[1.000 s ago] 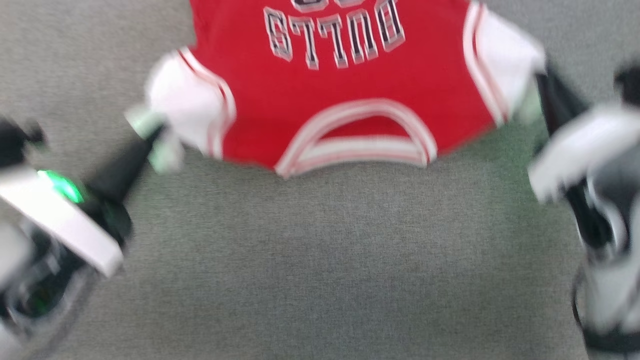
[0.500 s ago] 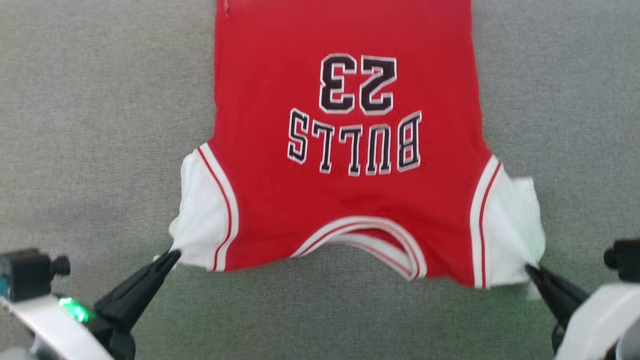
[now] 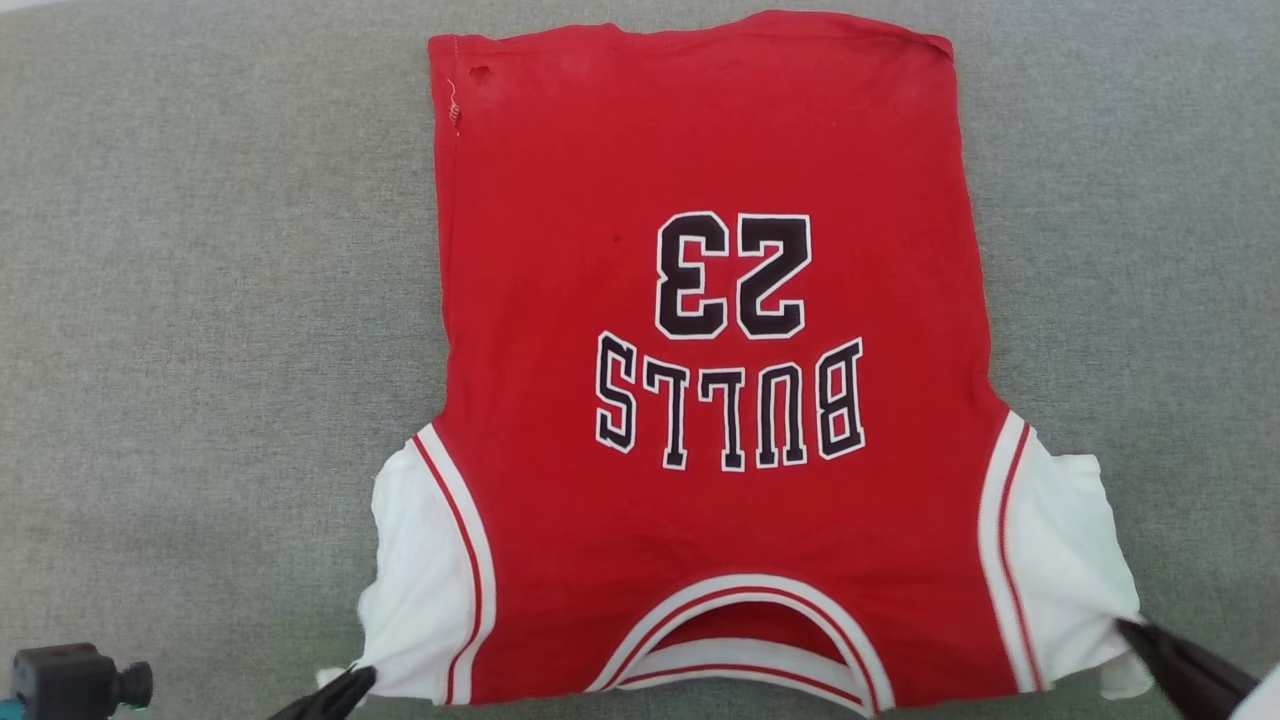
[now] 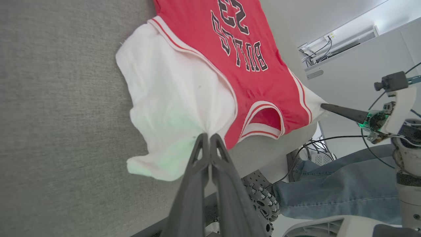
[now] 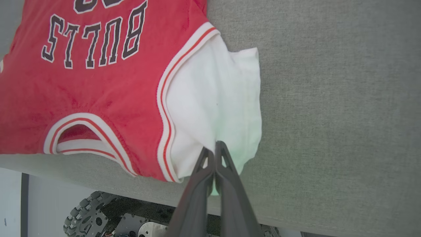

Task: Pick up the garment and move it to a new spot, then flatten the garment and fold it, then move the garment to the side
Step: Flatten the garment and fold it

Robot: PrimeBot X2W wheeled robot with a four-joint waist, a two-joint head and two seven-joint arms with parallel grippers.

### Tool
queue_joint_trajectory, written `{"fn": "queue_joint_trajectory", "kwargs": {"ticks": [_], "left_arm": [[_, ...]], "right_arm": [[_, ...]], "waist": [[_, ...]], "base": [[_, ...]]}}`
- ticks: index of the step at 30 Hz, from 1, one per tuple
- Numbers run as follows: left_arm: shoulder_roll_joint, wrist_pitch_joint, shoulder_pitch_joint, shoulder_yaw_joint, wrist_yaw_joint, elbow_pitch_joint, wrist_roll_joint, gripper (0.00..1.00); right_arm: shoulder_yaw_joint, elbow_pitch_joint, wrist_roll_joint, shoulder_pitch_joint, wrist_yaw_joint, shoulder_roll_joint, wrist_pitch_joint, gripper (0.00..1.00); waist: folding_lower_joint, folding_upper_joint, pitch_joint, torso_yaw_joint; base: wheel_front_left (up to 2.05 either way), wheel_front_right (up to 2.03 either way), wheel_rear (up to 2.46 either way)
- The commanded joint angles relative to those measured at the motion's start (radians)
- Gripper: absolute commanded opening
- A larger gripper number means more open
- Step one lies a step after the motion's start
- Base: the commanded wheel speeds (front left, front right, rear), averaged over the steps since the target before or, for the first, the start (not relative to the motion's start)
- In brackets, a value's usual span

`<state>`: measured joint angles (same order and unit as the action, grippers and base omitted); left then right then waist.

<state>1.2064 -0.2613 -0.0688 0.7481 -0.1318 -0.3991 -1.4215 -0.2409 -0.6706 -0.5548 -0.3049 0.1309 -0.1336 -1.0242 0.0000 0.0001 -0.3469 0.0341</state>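
Pinching the red jersey [image 3: 700,280] tight, the left end effector [image 4: 206,136] grips its left sleeve [image 4: 164,98] and the right end effector [image 5: 215,144] its right sleeve [image 5: 213,98]. Its hem end lies on the grey table [image 3: 200,300], its shoulder end held up off it, stretching straight away from both, neck near, hem far. Neither arm is nearer.

Grey fabric-covered table [image 3: 200,300] is carrying one item: red shirt [image 3: 560,250] is lying only partly on it, collar end held up, lettering up, collar nearest the front edge.
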Motion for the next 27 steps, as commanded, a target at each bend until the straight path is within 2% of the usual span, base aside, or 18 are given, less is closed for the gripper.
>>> {"fn": "queue_joint_trajectory", "kwargs": {"ticks": [1, 5, 10, 16, 21, 22, 23, 24, 25, 26, 27], "left_arm": [[-0.004, -0.005, -0.012, -0.007, 0.002, -0.002, 0.012, 0.00], [-0.061, -0.005, 0.004, 0.009, 0.002, 0.008, 0.034, 0.00], [-0.120, -0.005, 0.074, 0.063, 0.002, 0.067, 0.040, 0.00], [-0.165, -0.004, 0.151, 0.133, 0.002, 0.139, 0.027, 0.00], [-0.185, -0.005, 0.183, 0.151, 0.002, 0.177, 0.027, 0.00], [-0.187, -0.005, 0.187, 0.150, 0.002, 0.182, 0.030, 0.00], [-0.189, -0.005, 0.189, 0.150, 0.002, 0.185, 0.032, 0.00], [-0.192, -0.005, 0.189, 0.145, 0.002, 0.188, 0.034, 0.00], [-0.192, -0.005, 0.189, 0.145, 0.002, 0.188, 0.034, 0.00], [-0.194, -0.005, 0.187, 0.142, 0.002, 0.189, 0.037, 0.00], [-0.197, -0.005, 0.183, 0.140, 0.002, 0.190, 0.039, 0.00]], "right_arm": [[-0.013, -0.012, -0.004, -0.001, 0.000, -0.005, -0.003, 0.00], [0.001, 0.013, 0.010, 0.034, 0.000, -0.012, -0.013, 0.00], [0.035, 0.127, 0.030, 0.077, 0.000, -0.010, 0.002, 0.00], [0.068, 0.280, 0.059, 0.108, 0.000, -0.004, 0.050, 0.00], [0.086, 0.339, 0.070, 0.126, 0.000, -0.010, 0.103, 0.00], [0.083, 0.343, 0.080, 0.131, 0.000, -0.012, 0.115, 0.12], [0.084, 0.344, 0.089, 0.131, 0.000, -0.017, 0.123, 0.32], [0.085, 0.341, 0.095, 0.133, 0.000, -0.022, 0.132, 0.76], [0.085, 0.341, 0.095, 0.133, 0.000, -0.022, 0.132, 0.76], [0.083, 0.332, 0.098, 0.136, 0.000, -0.022, 0.142, 1.00], [0.079, 0.321, 0.103, 0.138, 0.000, -0.022, 0.150, 1.00]], "waist": [[0.0000, -0.0001, 0.001, 0.000], [0.0000, -0.0001, 0.005, 0.002], [0.0000, -0.0001, 0.000, 0.002], [0.0000, -0.0001, -0.010, 0.002], [0.0000, -0.0001, -0.014, 0.001], [0.0000, -0.0001, -0.014, 0.000], [0.0000, -0.0001, -0.014, -0.001], [0.0000, -0.0001, -0.013, -0.001], [0.0000, -0.0001, -0.013, -0.001], [0.0000, -0.0001, -0.013, -0.002], [0.0000, -0.0001, -0.011, -0.001]], "base": [[0.00, 0.00, 0.00], [0.00, 0.00, 0.00], [0.00, 0.00, 0.00], [0.00, 0.00, 0.00], [0.00, 0.00, 0.00], [0.00, 0.00, 0.00], [0.00, 0.00, 0.00], [0.00, 0.00, 0.00], [0.00, 0.00, 0.00], [0.00, 0.00, 0.00], [0.00, 0.00, 0.00]]}}
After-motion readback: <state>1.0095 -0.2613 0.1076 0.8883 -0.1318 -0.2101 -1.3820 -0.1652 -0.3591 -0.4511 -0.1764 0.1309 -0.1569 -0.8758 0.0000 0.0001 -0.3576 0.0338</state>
